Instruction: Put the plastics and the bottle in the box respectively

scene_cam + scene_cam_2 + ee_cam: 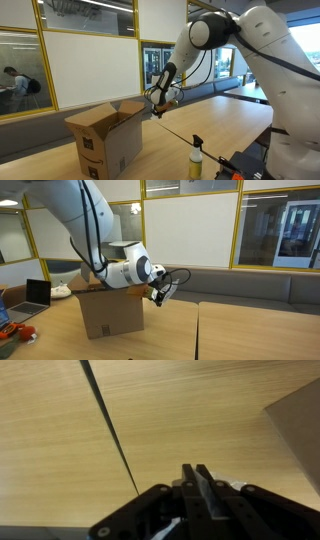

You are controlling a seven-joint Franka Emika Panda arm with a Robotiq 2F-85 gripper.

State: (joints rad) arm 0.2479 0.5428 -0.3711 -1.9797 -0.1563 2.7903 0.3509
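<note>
Cardboard box: a brown open-topped cardboard box stands on the light wooden table with its flaps raised. It shows in both exterior views, and one grey-brown corner of it enters the wrist view at the right edge.
Tool: the black two-finger gripper on the white robot arm hangs tilted above the tabletop. It is just beside the box's upper flap and outside the box opening.
Tool state: in the wrist view the gripper has its dark fingers slightly open with a small gap between them. A pale sliver lies along their right side, too small to identify.
Bottle: a small yellow plastic bottle with a dark cap stands upright on the table. It is well apart from the gripper and lower in the frame, on the side of the gripper away from the box.
Table seam: a thin dark seam runs diagonally across the wood, passing left of the fingers.
Laptop: an open dark laptop sits on the table near the box, on the side away from the gripper.
</note>
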